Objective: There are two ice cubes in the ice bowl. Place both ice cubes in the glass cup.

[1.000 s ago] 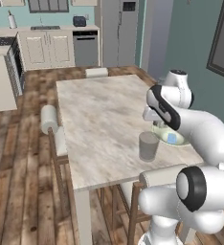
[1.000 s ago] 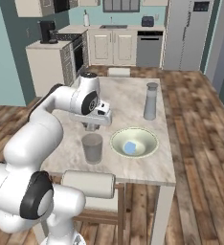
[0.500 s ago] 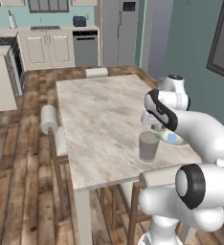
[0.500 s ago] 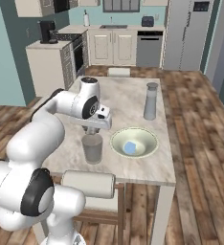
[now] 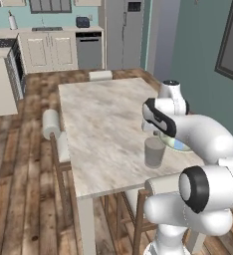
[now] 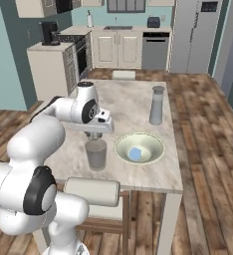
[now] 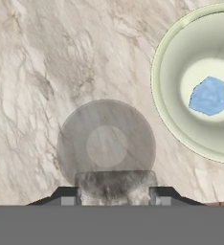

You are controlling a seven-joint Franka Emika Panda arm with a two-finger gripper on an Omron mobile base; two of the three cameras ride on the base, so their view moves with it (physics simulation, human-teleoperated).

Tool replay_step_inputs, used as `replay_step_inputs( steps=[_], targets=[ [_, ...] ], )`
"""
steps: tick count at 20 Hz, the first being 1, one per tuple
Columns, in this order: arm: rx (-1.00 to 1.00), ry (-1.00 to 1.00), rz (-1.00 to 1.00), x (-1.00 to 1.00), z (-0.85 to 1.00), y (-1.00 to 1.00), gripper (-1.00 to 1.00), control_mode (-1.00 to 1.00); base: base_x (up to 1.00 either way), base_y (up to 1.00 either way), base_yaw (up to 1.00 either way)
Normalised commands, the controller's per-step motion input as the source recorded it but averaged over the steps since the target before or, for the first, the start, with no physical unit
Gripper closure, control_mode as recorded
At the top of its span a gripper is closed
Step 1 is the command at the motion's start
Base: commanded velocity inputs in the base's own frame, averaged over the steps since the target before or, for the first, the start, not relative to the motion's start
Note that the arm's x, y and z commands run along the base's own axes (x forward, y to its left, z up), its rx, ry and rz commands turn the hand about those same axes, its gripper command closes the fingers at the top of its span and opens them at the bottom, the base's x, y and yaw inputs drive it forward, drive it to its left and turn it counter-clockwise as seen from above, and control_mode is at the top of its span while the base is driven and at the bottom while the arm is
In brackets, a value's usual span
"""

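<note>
Over the cup, a clear cube clamped in my jaws.

From the hand view, left to right: the cup [image 7: 106,143] stands on the marble table [image 7: 47,57] right under my gripper [image 7: 115,191], whose tips pinch the whitish cube [image 7: 115,184] above the cup's near rim. Just beside it to the right sits the bowl [image 7: 166,119], apart from the cup, with the blue cube [image 7: 210,95] lying at its bottom. In the right base view a grey bottle [image 6: 156,105] stands farther back on the table.
</note>
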Motion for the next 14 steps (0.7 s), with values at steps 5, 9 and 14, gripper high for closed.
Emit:
replay_step_inputs(
  steps=[5, 9, 14],
  targets=[
    [0.04, 0.00, 0.00, 0.05, -0.08, 0.00, 1.00, -1.00, 0.00, 0.00, 0.00],
    [0.03, 0.00, 0.00, 0.06, -0.17, 0.00, 1.00, -1.00, 0.00, 0.00, 0.00],
    [0.00, 0.00, 0.00, 0.23, -0.13, 0.00, 1.00, -1.00, 0.00, 0.00, 0.00]
  ],
)
